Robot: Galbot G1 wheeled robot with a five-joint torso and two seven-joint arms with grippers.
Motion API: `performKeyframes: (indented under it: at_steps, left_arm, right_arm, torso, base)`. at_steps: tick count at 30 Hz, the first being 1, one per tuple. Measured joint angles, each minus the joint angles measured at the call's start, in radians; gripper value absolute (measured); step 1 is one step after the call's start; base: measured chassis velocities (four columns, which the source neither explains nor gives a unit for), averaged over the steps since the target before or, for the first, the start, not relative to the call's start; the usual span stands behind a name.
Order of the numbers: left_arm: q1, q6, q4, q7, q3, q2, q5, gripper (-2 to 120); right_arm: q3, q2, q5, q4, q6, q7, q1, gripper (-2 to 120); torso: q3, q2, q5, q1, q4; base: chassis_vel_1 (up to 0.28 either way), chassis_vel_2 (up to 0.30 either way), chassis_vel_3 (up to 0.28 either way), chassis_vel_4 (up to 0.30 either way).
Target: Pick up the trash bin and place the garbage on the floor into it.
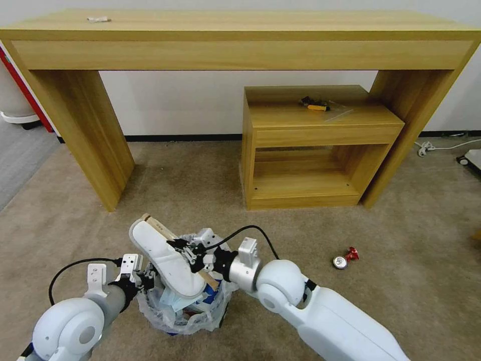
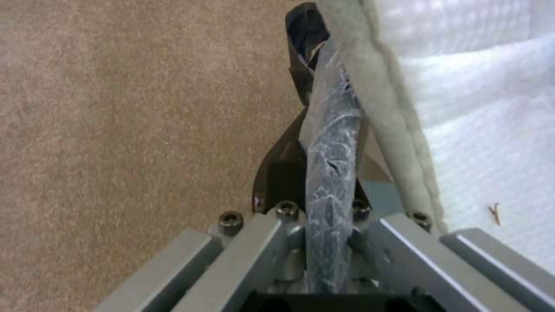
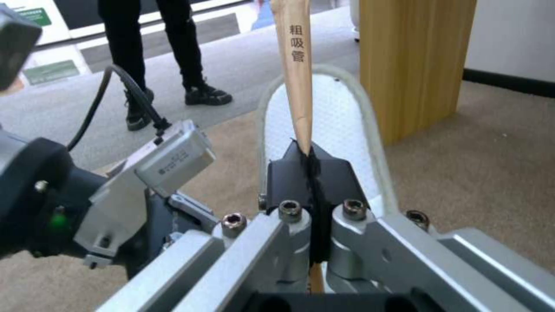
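Note:
The trash bin (image 1: 188, 313), black with a translucent bag, is low in the head view between my arms and stuffed with garbage. My left gripper (image 1: 146, 281) (image 2: 327, 130) is shut on its bag-lined rim (image 2: 331, 182). A white slipper (image 1: 168, 260) (image 2: 485, 130) (image 3: 341, 117) sticks up out of the bin. My right gripper (image 1: 184, 249) (image 3: 309, 162) is shut on a paper-wrapped straw (image 1: 156, 224) (image 3: 295, 65) that lies along the slipper over the bin. A crushed red can (image 1: 344, 259) lies on the beige floor (image 1: 300, 240) to the right. Whether the bin rests on the floor I cannot tell.
A long wooden table (image 1: 240, 35) spans the back, its legs on the carpet at left and right. A low wooden shelf unit (image 1: 310, 150) stands under it at the right. White cables (image 1: 436, 146) lie at the far right, grey carpet (image 1: 20, 155) at the far left.

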Motion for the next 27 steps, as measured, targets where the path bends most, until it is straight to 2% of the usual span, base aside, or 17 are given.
performKeyframes:
  at_steps: [7,12,14,16,17,20,22,23,24,26,27]
  left_arm:
    - [0.009,0.000,-0.019,0.001,-0.004,0.001,0.001,0]
    - [0.011,0.000,-0.023,0.001,-0.017,0.003,0.000,0]
    - [0.011,0.000,-0.023,0.001,-0.017,0.003,0.000,0]
    - [0.011,0.000,-0.023,0.003,-0.018,0.002,0.000,0]
    - [0.011,0.000,-0.023,0.003,-0.018,0.002,0.000,0]
    - [0.009,0.000,-0.020,0.004,-0.019,0.000,0.000,0]
    - [0.009,0.000,-0.019,0.004,-0.021,-0.001,0.000,0]
    - [0.009,0.000,-0.014,0.004,-0.027,-0.003,0.001,0]
    - [0.009,0.000,-0.014,0.004,-0.027,-0.003,0.001,0]
    - [0.010,0.000,-0.015,0.004,-0.032,-0.007,0.001,0]
    - [0.010,0.000,-0.015,0.004,-0.032,-0.007,0.001,0]
  right_arm:
    - [-0.008,0.022,-0.049,-0.045,0.029,0.002,0.006,1]
    - [-0.005,0.012,-0.072,-0.050,0.028,0.020,-0.005,21]
    - [-0.005,0.011,-0.073,-0.049,0.028,0.023,-0.005,24]
    - [-0.004,0.010,-0.075,-0.049,0.028,0.036,-0.005,36]
    - [-0.004,0.010,-0.075,-0.049,0.028,0.036,-0.005,36]
    - [0.001,0.007,-0.074,-0.033,0.028,0.051,-0.004,49]
    - [0.003,0.005,-0.073,-0.028,0.027,0.053,-0.004,51]
    - [0.011,-0.006,-0.070,-0.009,0.022,0.062,-0.004,61]
    - [0.011,-0.006,-0.070,-0.009,0.022,0.062,-0.004,61]
    - [0.023,-0.024,-0.069,0.005,0.018,0.066,-0.007,72]
    - [0.023,-0.024,-0.069,0.005,0.018,0.066,-0.007,72]
  torso:
    - [0.000,0.000,0.0000,0.000,0.0000]
    - [0.000,0.000,0.0000,0.000,0.0000]
    - [0.000,0.000,0.0000,0.000,0.0000]
    - [0.000,0.000,0.0001,0.000,0.0000]
    - [0.000,0.000,0.0001,0.000,0.0000]
    - [0.000,0.000,0.0001,0.000,0.0000]
    - [0.000,0.000,0.0001,0.000,0.0000]
    - [0.000,0.000,0.0001,0.000,0.0000]
    - [0.000,0.000,0.0001,0.000,0.0000]
    - [0.000,0.000,0.0001,0.000,0.0000]
    - [0.000,0.000,0.0001,0.000,0.0000]
  base:
    - [0.000,0.000,0.000,0.000]
    - [0.000,0.000,0.000,0.000]
    - [0.000,0.000,0.000,0.000]
    - [0.000,0.000,0.000,0.000]
    - [0.000,0.000,0.000,0.000]
    - [0.000,0.000,0.000,0.000]
    - [0.000,0.000,0.000,0.000]
    - [0.000,0.000,0.000,0.000]
    - [0.000,0.000,0.000,0.000]
    - [0.000,0.000,0.000,0.000]
    - [0.000,0.000,0.000,0.000]
